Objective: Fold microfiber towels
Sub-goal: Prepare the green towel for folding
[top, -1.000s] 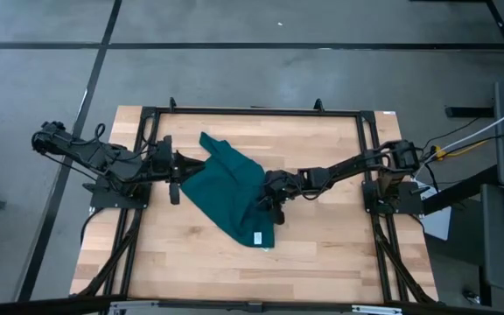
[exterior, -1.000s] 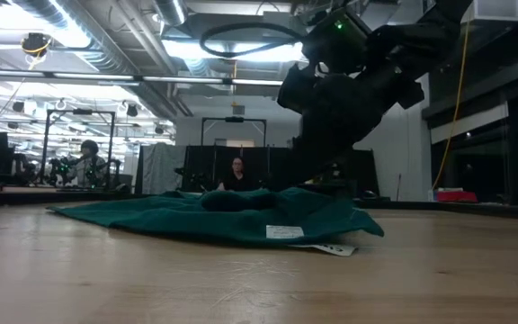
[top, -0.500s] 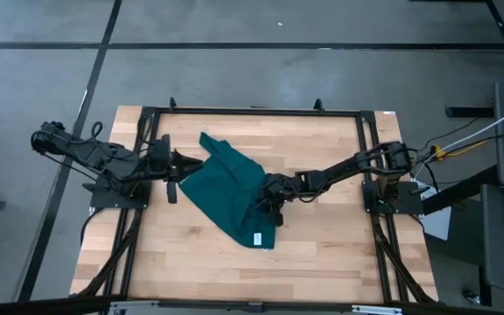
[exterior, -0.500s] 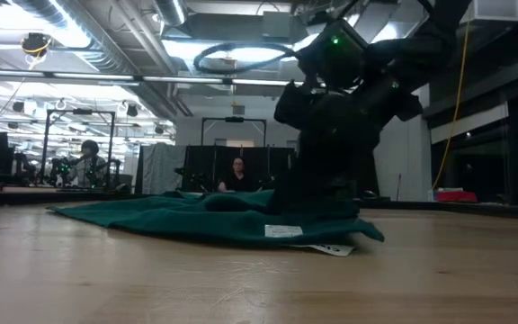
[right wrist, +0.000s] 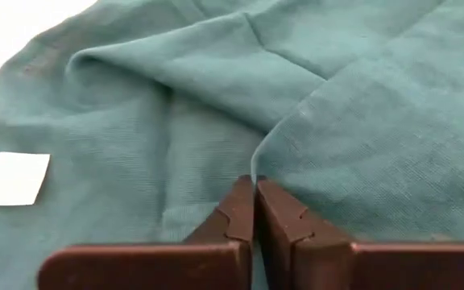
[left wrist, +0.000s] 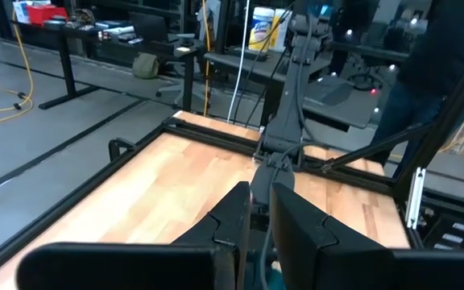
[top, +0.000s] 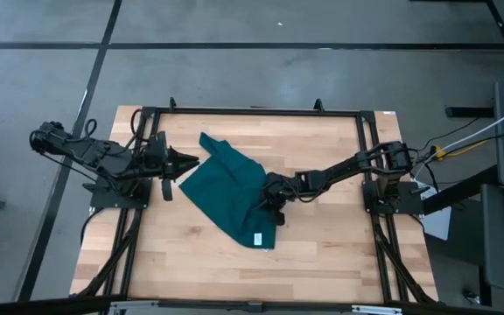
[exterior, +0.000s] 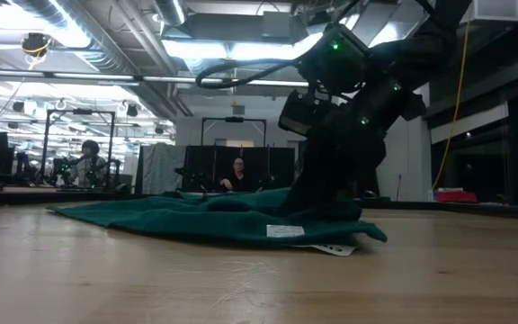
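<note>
The dark teal microfiber towel (top: 230, 188) lies crumpled on the wooden table, its white tag (top: 257, 238) near the corner closest to the table's near edge. My right gripper (top: 263, 203) is down on the towel's right side, shut on the cloth. In the low view the towel (exterior: 214, 216) rises in a small peak toward that gripper. My left gripper (top: 196, 162) stands level at the towel's left edge, pointing right, its fingers (left wrist: 236, 211) a narrow gap apart with nothing between the tips. My right gripper pinches a raised fold of the towel (right wrist: 258, 167) between its two fingertips, on the towel's right side above the tag corner. The fingers slant down from the table's right. The cloth there is drawn up a little (exterior: 302, 193); the rest lies on the table.
A black frame (top: 252, 111) runs around the tabletop, with each arm's base at a side edge. Bare wood (top: 322, 245) lies toward the near edge and right of the towel. People (exterior: 237, 173) sit in the room far behind the table.
My right gripper has come down onto the towel's right side and shut on the cloth, which now stands up in a small peak at the fingers. My left gripper has drawn back a little toward the table's left edge. The rest of the towel has stayed put.
</note>
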`<state>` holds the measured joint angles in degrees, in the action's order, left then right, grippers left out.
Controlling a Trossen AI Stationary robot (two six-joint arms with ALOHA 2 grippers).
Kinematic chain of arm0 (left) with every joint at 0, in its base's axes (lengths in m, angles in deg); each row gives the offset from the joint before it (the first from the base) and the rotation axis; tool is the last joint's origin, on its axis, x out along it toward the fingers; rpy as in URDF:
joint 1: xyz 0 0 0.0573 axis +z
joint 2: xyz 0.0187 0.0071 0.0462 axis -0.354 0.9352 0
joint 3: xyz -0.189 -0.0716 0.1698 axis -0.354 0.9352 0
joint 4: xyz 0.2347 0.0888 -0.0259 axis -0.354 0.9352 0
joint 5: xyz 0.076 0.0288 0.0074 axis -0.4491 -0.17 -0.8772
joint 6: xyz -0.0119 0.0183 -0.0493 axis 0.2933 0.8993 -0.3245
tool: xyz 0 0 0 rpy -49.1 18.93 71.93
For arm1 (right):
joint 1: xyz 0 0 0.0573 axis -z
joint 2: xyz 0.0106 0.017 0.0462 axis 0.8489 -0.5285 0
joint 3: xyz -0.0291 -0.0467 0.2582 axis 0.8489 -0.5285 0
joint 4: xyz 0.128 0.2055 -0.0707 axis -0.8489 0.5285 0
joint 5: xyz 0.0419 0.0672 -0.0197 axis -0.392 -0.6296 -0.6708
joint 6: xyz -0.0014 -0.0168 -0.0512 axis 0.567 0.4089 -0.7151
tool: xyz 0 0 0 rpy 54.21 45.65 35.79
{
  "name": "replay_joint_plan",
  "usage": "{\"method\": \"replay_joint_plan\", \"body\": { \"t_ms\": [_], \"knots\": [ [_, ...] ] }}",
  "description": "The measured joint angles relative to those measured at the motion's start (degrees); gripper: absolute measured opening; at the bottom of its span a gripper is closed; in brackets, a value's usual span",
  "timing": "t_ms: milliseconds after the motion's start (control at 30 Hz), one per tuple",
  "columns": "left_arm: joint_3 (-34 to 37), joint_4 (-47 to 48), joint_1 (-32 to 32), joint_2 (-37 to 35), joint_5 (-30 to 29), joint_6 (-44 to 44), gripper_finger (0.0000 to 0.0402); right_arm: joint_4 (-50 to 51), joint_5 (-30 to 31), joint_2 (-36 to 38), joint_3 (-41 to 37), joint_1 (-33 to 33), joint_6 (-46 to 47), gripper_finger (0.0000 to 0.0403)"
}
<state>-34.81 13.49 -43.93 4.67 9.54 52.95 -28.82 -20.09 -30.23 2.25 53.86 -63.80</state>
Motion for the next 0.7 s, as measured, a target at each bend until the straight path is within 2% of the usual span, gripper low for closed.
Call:
{"method": "replay_joint_plan", "body": {
  "t_ms": [200,400,500,567,700],
  "knots": [
    [0.00,0.26,0.00,0.05,-0.08,-0.09,0.0047,6.68,2.32,1.81,4.47,0.00,-2.34,0.0006],
    [0.00,2.52,0.00,0.03,-3.29,-0.33,0.0043,25.13,12.90,8.63,7.93,1.84,-8.17,0.0004],
    [0.00,4.73,0.00,0.03,-3.68,-0.61,0.0031,35.10,14.45,13.16,5.80,4.61,-8.53,0.0003],
    [0.00,5.67,-0.02,0.07,-3.74,-0.64,0.0020,35.31,14.56,16.78,3.06,6.74,-8.54,0.0002],
    [0.65,6.19,-0.02,0.05,-3.67,-1.65,0.0004,28.29,15.69,22.83,-1.65,12.00,-10.21,0.0001]
  ]
}}
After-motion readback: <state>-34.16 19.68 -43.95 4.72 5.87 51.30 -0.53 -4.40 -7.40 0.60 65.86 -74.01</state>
